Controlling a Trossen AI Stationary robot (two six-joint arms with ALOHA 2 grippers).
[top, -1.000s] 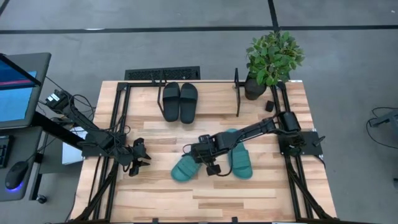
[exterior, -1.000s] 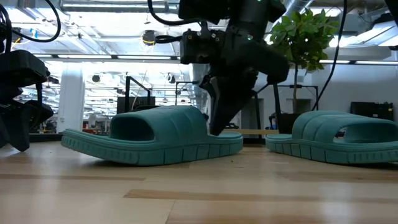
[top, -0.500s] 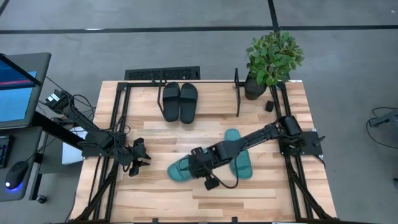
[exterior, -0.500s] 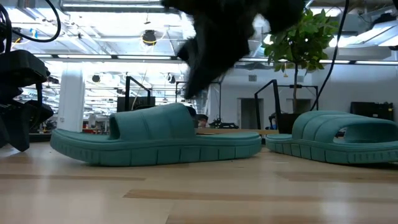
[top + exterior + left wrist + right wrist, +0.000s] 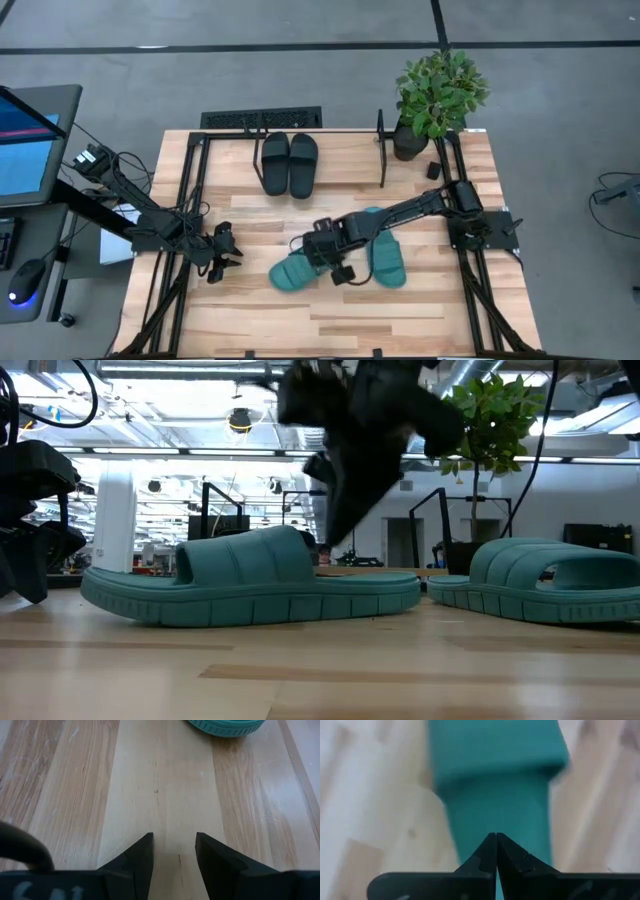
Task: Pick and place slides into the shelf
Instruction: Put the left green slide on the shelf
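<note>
Left pincer parked near left bench edge, fingers apart, bare wood ahead. Black slides inside shelf at far edge. Right pincer pressed together, empty, above left teal slide; second teal slide just beside.

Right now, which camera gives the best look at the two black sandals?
The high view: the black slides lie side by side inside the shelf, seen whole from above. In the low view they cannot be made out behind the teal slide. Neither wrist view shows them; both catch only teal rubber and wood.
</note>
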